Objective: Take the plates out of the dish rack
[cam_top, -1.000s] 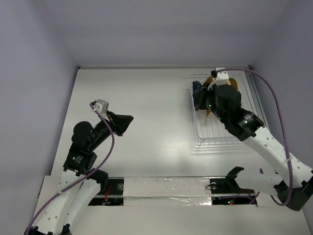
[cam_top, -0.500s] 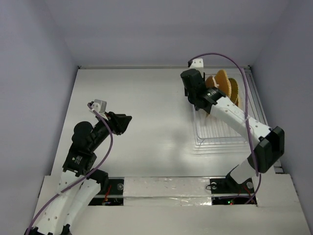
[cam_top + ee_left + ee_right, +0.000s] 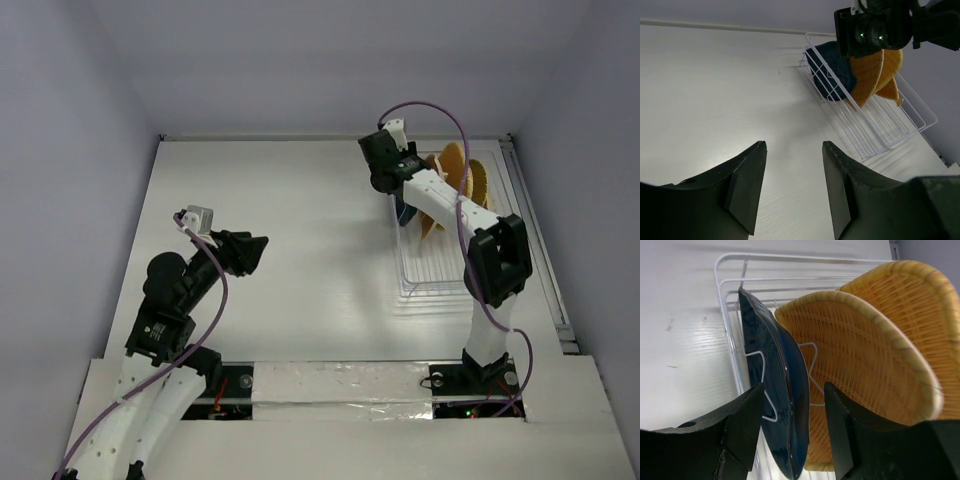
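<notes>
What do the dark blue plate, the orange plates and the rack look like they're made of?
Dark blue plate: probably glazed ceramic or glass; glossy surface with small highlights along the rim.
Orange plates: woven, basket-like texture, matte; perhaps moulded plastic or bamboo, unclear which.
Dish rack: thin bent wire, likely metal with a smooth white coating.

Blue plate (image 3: 785, 400) and orange plates (image 3: 860, 360) stand upright in the dish rack (image 3: 440, 268).

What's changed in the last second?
The right gripper opened and swung toward the far-left corner of the dish rack, now straddling the dark blue plate. The left gripper stayed open, barely moving. It and the orange plates stay racked; nothing held.
</notes>
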Available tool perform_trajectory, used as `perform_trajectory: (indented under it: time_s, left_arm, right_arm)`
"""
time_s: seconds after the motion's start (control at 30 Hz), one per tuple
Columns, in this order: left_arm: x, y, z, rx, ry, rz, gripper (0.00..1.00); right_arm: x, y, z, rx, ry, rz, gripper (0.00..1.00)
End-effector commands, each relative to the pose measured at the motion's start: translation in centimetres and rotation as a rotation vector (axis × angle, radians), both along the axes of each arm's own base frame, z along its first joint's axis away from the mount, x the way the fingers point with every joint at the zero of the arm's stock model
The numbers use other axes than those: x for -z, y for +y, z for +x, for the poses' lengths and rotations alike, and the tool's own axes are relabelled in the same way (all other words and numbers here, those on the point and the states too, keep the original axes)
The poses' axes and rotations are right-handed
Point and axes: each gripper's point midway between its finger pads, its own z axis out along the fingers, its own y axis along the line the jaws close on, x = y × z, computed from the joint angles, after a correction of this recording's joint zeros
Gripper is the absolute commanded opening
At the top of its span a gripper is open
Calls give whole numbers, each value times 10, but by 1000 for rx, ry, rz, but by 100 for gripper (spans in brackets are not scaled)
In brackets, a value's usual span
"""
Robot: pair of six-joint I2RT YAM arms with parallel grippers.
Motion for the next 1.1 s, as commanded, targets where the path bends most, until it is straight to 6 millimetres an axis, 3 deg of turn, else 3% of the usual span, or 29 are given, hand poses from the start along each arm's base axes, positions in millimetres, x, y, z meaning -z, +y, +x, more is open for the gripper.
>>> perform_trajectory:
  time_s: [0.0,0.27,0.33,0.6,0.83,1.07]
  left_arm:
    - [-33,2,-4,0,-90,-15,46]
    - [-34,0,-6,10,-95,-17,52]
    - [-34,0,-7,11,-96,-18,52]
    - [-35,1,-6,5,-104,-17,52]
    - [-38,1,-9,6,-112,-21,53]
    - [-38,0,-11,11,-114,-24,53]
  right_arm:
    - [-14,-11,9,42,-21,-39,56]
    - [12,-23,16,80,37,-114,45]
    - [12,-28,16,105,39,-150,37]
    - [-4,-35,17,116,24,-207,18]
    - [-11,-27,15,95,44,-314,0]
    - [-34,-29,9,124,-14,-360,0]
